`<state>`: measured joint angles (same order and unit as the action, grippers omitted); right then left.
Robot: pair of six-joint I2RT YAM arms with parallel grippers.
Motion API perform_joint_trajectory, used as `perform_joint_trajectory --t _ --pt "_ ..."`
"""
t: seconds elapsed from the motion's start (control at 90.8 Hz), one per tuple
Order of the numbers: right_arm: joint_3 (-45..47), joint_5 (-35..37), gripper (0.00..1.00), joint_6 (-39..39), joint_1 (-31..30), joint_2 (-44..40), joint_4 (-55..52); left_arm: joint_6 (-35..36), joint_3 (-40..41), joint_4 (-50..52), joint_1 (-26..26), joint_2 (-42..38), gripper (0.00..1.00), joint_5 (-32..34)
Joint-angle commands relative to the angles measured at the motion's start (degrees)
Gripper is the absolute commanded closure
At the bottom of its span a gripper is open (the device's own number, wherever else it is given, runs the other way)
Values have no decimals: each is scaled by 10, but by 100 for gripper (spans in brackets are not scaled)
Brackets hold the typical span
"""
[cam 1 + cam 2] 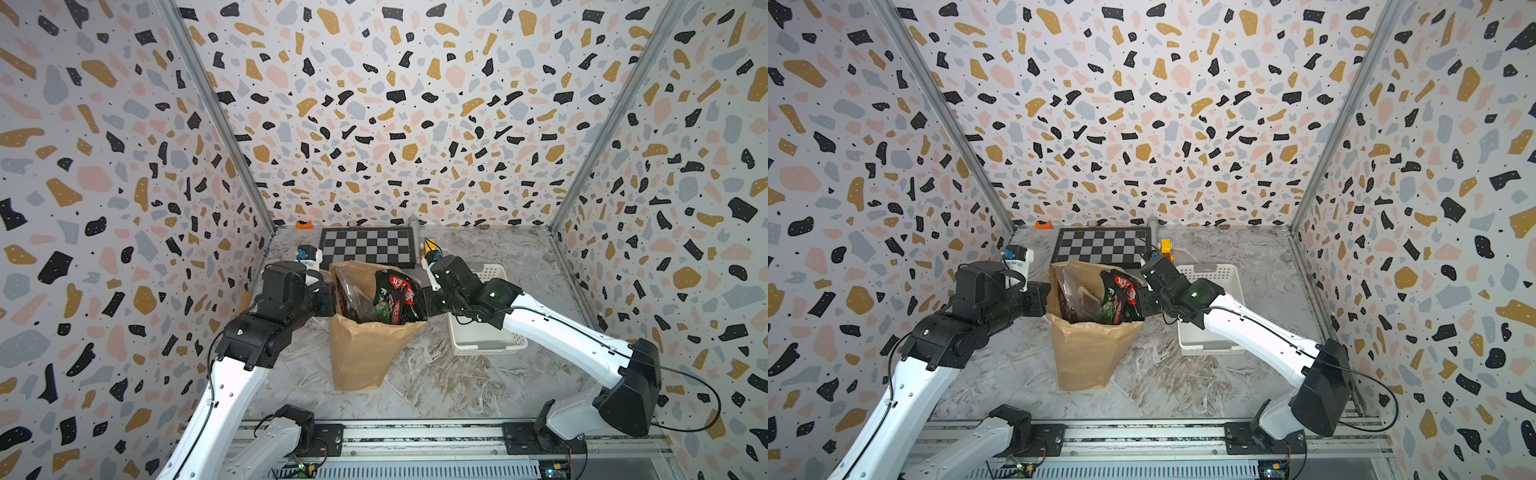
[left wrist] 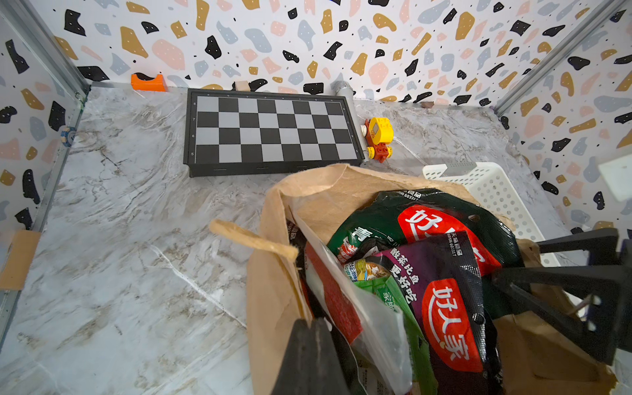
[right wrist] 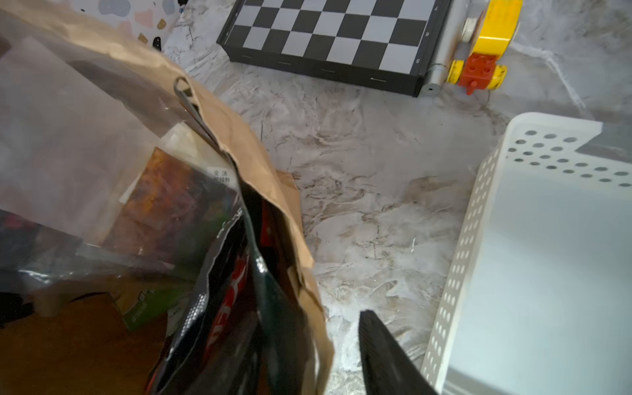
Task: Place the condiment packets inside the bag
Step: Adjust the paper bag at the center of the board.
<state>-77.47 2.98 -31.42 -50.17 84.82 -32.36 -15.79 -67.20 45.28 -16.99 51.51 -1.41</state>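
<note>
This is a robot lab test cell rather than a home or a shop. Two white-and-black robot arms, left [image 1: 232, 390] and right [image 1: 557, 324], are mounted on a metal rail [image 1: 415, 434] along the near edge of the table [image 1: 457, 374]. A bare circuit board [image 1: 556, 473] and loose cables lie beside the mounts. Walls [image 1: 374, 104] papered in a speckled terrazzo print box the table in on three sides, joined by bare aluminium posts [image 1: 216, 112] at the far corners. The table wears a marble-look sheet. Mismatched props sit on it: a paper bag [image 1: 361, 353] in the middle and a white basket [image 1: 490, 347] toward the right edge. A chessboard [image 1: 368, 246], a toy [image 2: 378, 135] and an orange block [image 1: 304, 225] sit by the far edge.
</note>
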Motion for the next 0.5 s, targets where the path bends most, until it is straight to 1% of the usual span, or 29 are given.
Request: perform_joint_trajectory --t 0.0,0.033,0.088,0.187,0.363,0.43,0.485 --pt "-29 -11 75 0 8 -14 -18 11 -3 -22 0 -2 100 -3" --pt "-32 -18 83 -1 8 -10 -16 10 -3 -24 0 -1 100 -6" --pt "-40 -35 100 -3 8 -4 -12 8 -3 -29 0 3 100 -15" --pt "-81 -42 100 7 8 3 -18 -4 -19 -37 0 18 100 -36" --pt "-257 -31 100 53 8 32 -100 -33 -91 -42 0 60 100 -93" --pt "-300 -36 100 63 8 45 -119 -50 -104 -47 0 74 100 -112" --pt "-316 -33 100 69 8 52 -129 -70 -101 -63 0 81 100 -132"
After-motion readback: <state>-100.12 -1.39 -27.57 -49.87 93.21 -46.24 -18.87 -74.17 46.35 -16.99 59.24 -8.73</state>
